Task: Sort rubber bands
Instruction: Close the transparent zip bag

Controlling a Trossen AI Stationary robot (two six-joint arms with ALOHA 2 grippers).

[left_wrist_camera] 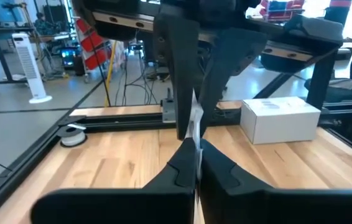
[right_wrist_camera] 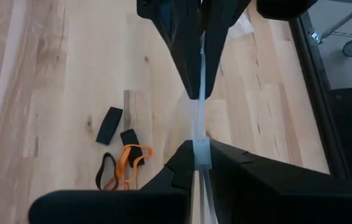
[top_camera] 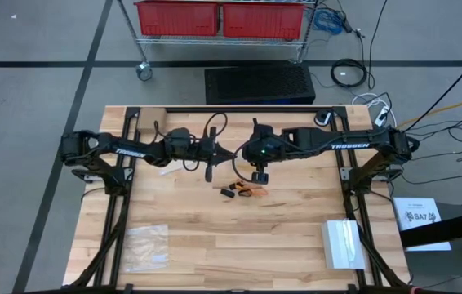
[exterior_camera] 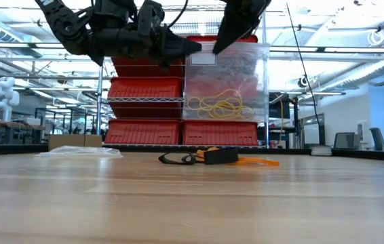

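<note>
A clear plastic bag (exterior_camera: 226, 88) with yellow rubber bands (exterior_camera: 220, 105) inside hangs above the table's middle. My left gripper (left_wrist_camera: 196, 149) reaches it level from the table's left and is shut on its top. My right gripper (right_wrist_camera: 201, 149) slants down from the right and is shut on the same top edge. Under them, loose orange and black rubber bands (top_camera: 243, 192) lie on the wood; the right wrist view also shows these bands (right_wrist_camera: 123, 163). My left gripper pinches the bag's top edge (left_wrist_camera: 194, 127) between its two fingers, coming level from the table's left. The bag hangs below, clear of the table. My right gripper pinches the bag's pale top strip (right_wrist_camera: 199, 124) between its two fingers, slanting down from the table's right, tip to tip with the left gripper. The bag hangs upright below the fingers.
Another clear bag (top_camera: 147, 247) lies flat near the front left. A white box (top_camera: 344, 243) stands at the front right, and a printed sheet (top_camera: 417, 220) lies beyond the right edge. Red bins (top_camera: 219, 18) on a wire shelf stand behind the table.
</note>
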